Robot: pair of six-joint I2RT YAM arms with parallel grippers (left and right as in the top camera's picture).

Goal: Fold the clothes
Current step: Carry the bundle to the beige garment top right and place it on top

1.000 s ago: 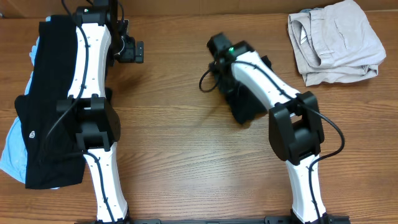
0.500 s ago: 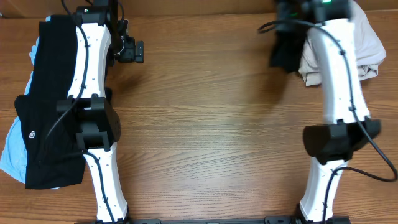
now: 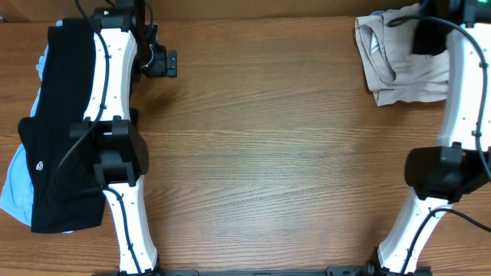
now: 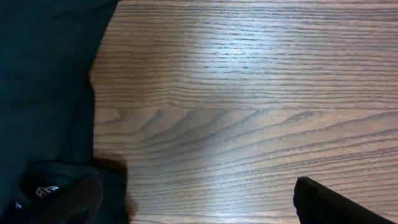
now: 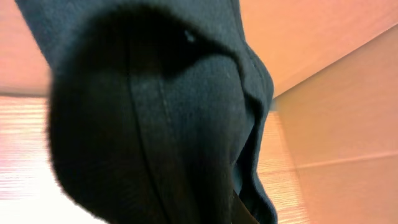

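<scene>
Wood-grain tabletop [image 3: 261, 153] under two white arms. Along the left edge, a black T-shirt [image 3: 65, 115] laid out long, with a small white logo [image 3: 40, 163] near its lower end. Under it, a pale blue garment [image 3: 14, 192] showing at the outer edge. Left arm [image 3: 115, 115] stretched over the shirt's inner side.

Left gripper [image 4: 199, 205] just beside the shirt's far corner, over wood, released. Fingertips [image 4: 68, 199] wide apart at the two bottom corners of the left wrist view, only wood grain between them, black cloth off to the left.

At the far right corner, beige trousers [image 3: 399, 73], loosely folded and rumpled. Right arm [image 3: 464, 92] reaching across their right side. Right gripper [image 3: 428, 31] above the trousers' upper edge, clenched on a bunched black garment [image 5: 155, 124]. From the right wrist, little visible beyond that dark cloth, with a seam running down it and tan surfaces behind. Fingers hidden by the fabric there. Touching the trousers or hanging clear of them: cannot tell.
</scene>
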